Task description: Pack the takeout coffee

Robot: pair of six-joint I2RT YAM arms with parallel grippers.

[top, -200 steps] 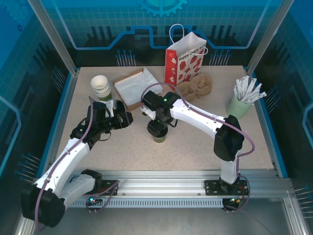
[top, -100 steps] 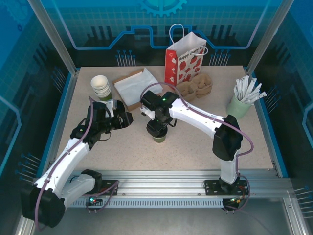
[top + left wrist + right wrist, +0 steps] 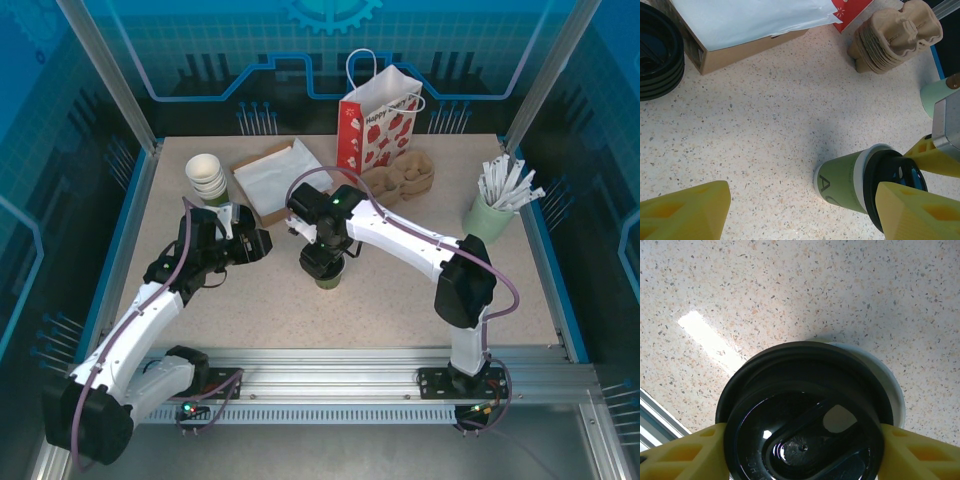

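Speckled table (image 3: 400, 300), right gripper (image 3: 325, 270) clamping takeout coffee (image 3: 842, 182), left gripper (image 3: 802, 212) spread empty, strawberry bag (image 3: 378, 125) beside cup carriers (image 3: 405, 175).

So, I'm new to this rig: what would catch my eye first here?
The right end effector at the table centre, yellow fingers against both sides of the black-lidded takeout coffee. The strawberry-print bag stands upright at the back edge; the left end effector hangs open nearby.

From above, the right claw (image 3: 325, 266) hides most of the takeout coffee (image 3: 326, 282), and the right wrist view's bottom edge cuts off its black lid (image 3: 805, 415).
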